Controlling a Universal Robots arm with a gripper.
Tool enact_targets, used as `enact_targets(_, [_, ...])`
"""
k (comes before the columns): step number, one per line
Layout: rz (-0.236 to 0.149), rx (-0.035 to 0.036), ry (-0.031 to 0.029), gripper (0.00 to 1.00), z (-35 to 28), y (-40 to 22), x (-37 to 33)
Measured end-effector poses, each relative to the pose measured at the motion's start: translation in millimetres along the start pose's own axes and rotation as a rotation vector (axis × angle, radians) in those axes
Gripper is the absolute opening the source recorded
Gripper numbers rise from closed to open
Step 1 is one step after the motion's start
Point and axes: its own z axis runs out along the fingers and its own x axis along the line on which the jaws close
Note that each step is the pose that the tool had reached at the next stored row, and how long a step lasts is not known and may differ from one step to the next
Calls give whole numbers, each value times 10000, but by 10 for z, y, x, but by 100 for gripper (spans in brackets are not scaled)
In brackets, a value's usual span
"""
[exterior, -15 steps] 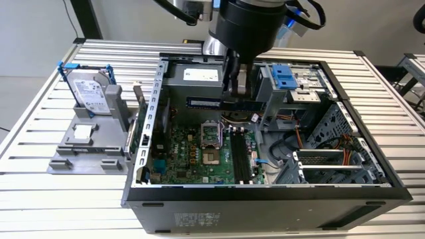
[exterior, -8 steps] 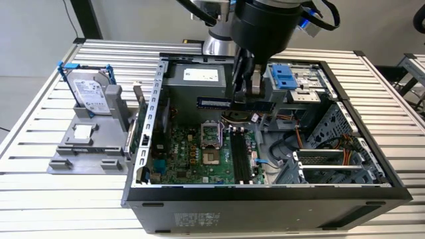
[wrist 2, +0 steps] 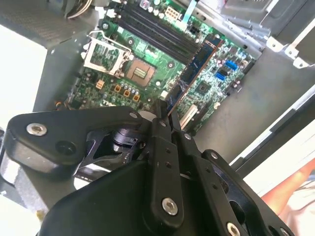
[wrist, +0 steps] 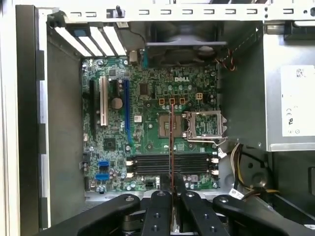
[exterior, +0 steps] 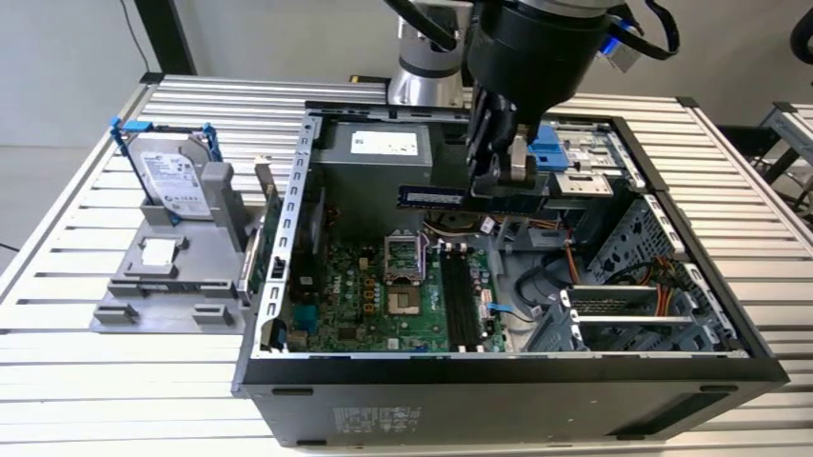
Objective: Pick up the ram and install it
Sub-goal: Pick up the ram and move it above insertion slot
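ram point(exterior: 439, 197) hangs over the open case point(exterior: 508, 376), pinched near the middle by the jaws, which are closed flat on its two thin faces. it is level and on edge, well above the motherboard point(exterior: 368, 295) and touching nothing else. gripping it by the middle leaves both its ends free, which i judge suits pressing it down later. in the first wrist view it is a thin edge-on line point(wrist: 171, 142) lying across the slots point(wrist: 167, 164), not along them, so it is not lined up yet. the slots look empty, and their end latches are easy to make out. in both wrist views the black linkages hide the actual grip. the arm is cut off above. a hard drive point(exterior: 171, 176) stands apart on the worktop point(exterior: 76, 381), at the exterior view's left.
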Motion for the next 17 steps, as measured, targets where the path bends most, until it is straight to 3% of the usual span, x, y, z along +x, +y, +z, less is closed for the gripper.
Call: enact_targets(17, [0, -7, 3, 0, -28, -410, -22])
